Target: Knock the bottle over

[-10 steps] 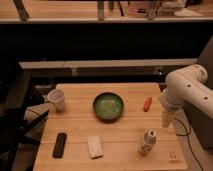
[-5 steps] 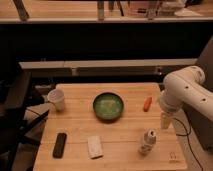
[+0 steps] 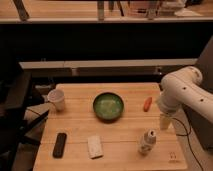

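Note:
The bottle (image 3: 147, 141) is small and whitish-grey with a paler narrow top. It stands upright near the front right of the wooden table (image 3: 80, 125). My gripper (image 3: 165, 122) hangs from the white arm (image 3: 181, 92) just beyond and to the right of the bottle, a short gap away and not touching it. It points down at the table, open and holding nothing.
A green bowl (image 3: 108, 106) sits mid-table, with a small red-orange object (image 3: 147, 104) to its right. A white paper cup (image 3: 57, 99) stands at the far left. A black remote (image 3: 60, 145) and a flat white packet (image 3: 94, 147) lie near the front edge.
My gripper has edged a little toward the bottle. The bottle and the other objects have not moved.

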### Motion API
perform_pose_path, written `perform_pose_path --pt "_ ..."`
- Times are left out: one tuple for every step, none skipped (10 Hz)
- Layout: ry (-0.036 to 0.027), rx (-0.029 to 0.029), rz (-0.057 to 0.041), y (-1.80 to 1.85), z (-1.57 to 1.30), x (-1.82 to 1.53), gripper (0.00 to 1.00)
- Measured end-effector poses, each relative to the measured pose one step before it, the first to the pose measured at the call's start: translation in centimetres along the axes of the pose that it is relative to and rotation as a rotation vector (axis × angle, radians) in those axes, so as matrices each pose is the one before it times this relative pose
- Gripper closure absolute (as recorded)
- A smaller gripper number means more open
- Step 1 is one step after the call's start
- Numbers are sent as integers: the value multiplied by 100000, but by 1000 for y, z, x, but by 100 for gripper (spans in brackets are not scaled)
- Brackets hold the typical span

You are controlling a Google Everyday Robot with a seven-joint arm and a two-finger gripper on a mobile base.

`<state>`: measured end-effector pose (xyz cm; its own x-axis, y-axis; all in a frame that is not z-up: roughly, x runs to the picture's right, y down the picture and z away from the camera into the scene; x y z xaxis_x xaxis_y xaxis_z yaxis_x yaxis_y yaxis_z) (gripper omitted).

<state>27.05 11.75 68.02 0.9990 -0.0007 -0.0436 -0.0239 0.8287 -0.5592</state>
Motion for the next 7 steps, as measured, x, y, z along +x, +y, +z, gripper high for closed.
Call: perform_pose_path --pt "77 -431 -477 117 12 -139 20" --pt "-142 -262 -146 81 7 -107 20" --pt "32 -211 -104 65 26 -7 20" --pt "28 -402 -307 121 28 -81 20" --pt "-53 -445 -420 112 22 -163 20" --pt "27 -232 -127 61 21 -25 20" --pt "21 -338 -339 78 -8 -98 20"
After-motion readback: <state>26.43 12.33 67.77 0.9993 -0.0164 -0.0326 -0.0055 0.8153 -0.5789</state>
